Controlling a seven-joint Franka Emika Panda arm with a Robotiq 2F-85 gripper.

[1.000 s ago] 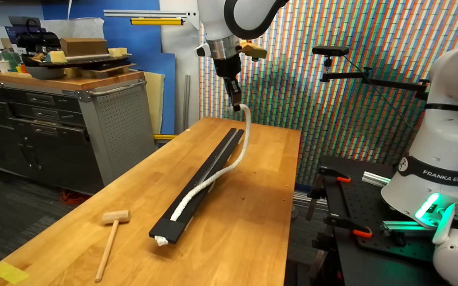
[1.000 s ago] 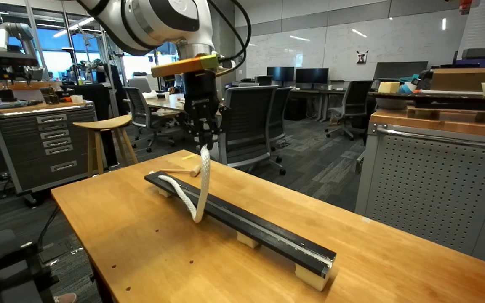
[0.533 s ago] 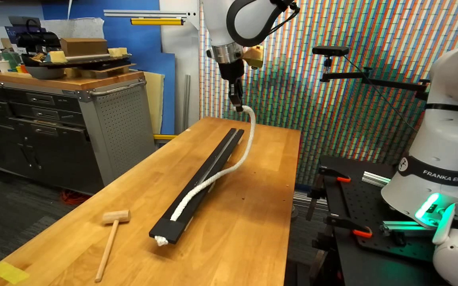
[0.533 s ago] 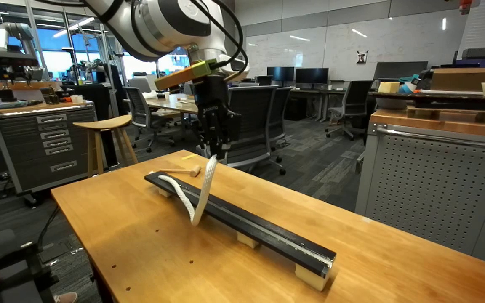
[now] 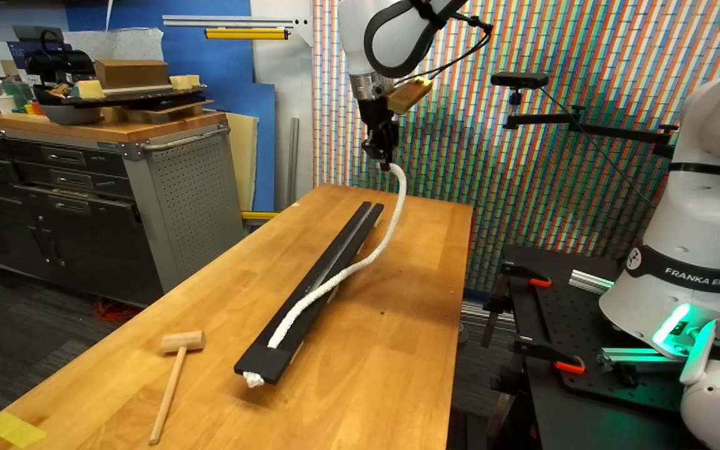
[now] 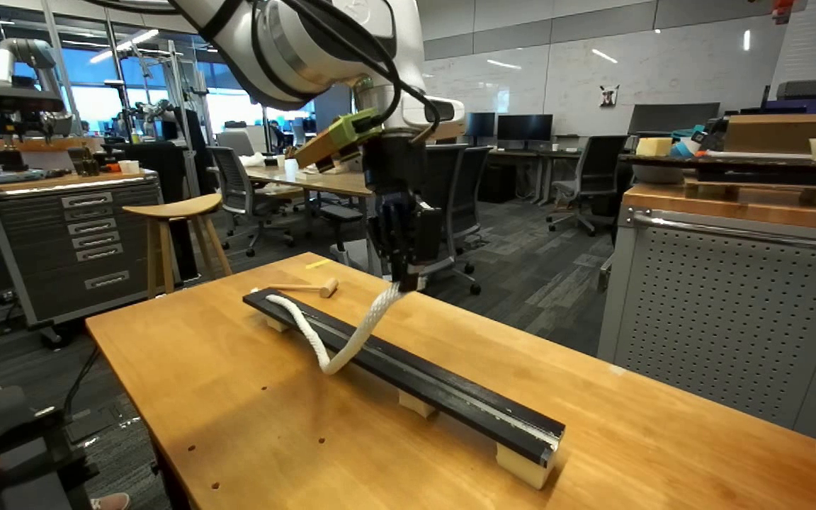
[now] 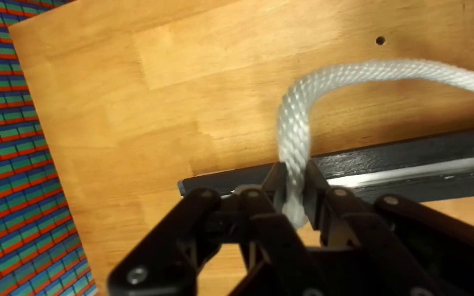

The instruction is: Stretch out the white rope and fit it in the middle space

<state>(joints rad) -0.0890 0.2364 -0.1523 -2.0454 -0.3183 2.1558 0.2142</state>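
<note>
My gripper [image 5: 385, 166] is shut on the white rope [image 5: 360, 265] near its free end and holds it above the table. In the wrist view the gripper [image 7: 296, 181] pinches the rope [image 7: 294, 123] between both fingers, over the black bar [image 7: 356, 162]. The rope sags in a bend beside the bar [image 6: 450, 389], then lies over the bar's surface. A frayed rope end [image 5: 252, 379] sticks out of the bar's near end. The middle space, a silvery groove [image 6: 521, 421], runs lengthwise along the bar. I cannot tell whether the bend touches the table.
A small wooden mallet [image 5: 183, 340] lies on the table [image 5: 410, 375] beside the bar. Pale blocks [image 6: 525, 464] hold the bar up off the table. A drawer cabinet [image 5: 185, 187] stands past one table edge, and a patterned wall [image 5: 447, 137] behind its far end.
My gripper has moved right in both exterior views, lower in one of them, and has turned. The held stretch of rope now slants more; the part lying on the bar looks unchanged.
</note>
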